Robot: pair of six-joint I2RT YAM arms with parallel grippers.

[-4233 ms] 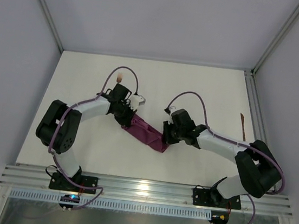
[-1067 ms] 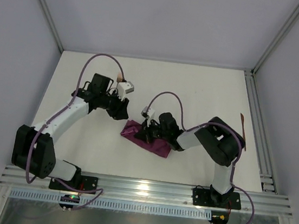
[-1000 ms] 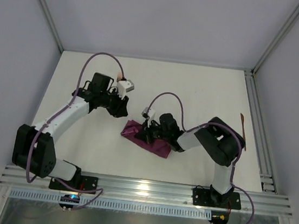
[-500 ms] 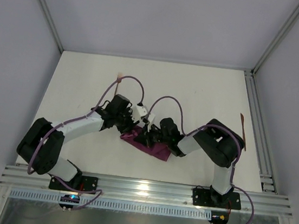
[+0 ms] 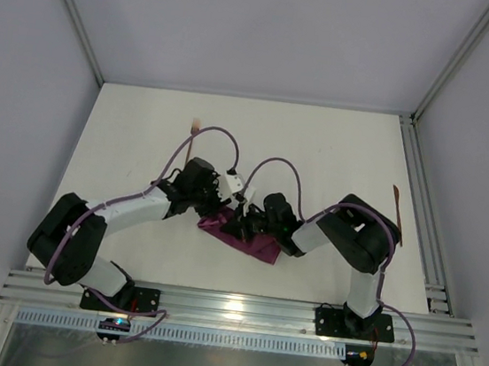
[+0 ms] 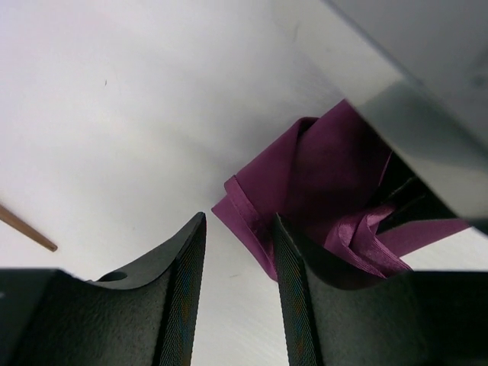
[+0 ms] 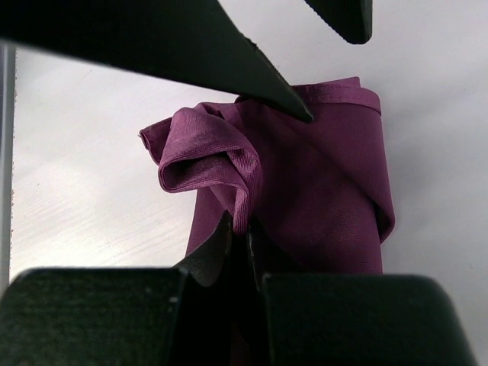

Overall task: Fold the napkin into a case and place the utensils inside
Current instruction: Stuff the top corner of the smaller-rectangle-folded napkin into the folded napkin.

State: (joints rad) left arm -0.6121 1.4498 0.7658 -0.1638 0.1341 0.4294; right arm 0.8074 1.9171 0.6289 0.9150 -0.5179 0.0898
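The napkin (image 5: 251, 240) lies as a folded magenta strip in the middle of the table, between both arms. My right gripper (image 5: 238, 225) is shut on a raised fold of the napkin (image 7: 320, 191) near its left end; the pinch shows in the right wrist view (image 7: 245, 238). My left gripper (image 5: 215, 212) stands open low over the table at the napkin's left corner (image 6: 305, 175), and the cloth's hem touches its right finger (image 6: 293, 290). One utensil (image 5: 195, 129) lies at the back left, another (image 5: 397, 207) at the right. A brown handle (image 6: 27, 229) shows in the left wrist view.
A metal rail (image 5: 422, 205) runs along the table's right side, close to the right utensil. An aluminium frame (image 5: 238, 308) crosses the near edge by the arm bases. Grey walls close the back and both sides.
My left arm has swung from the back left, near the fork, down to the napkin's left end. The right gripper has moved left across the napkin and holds the fold.
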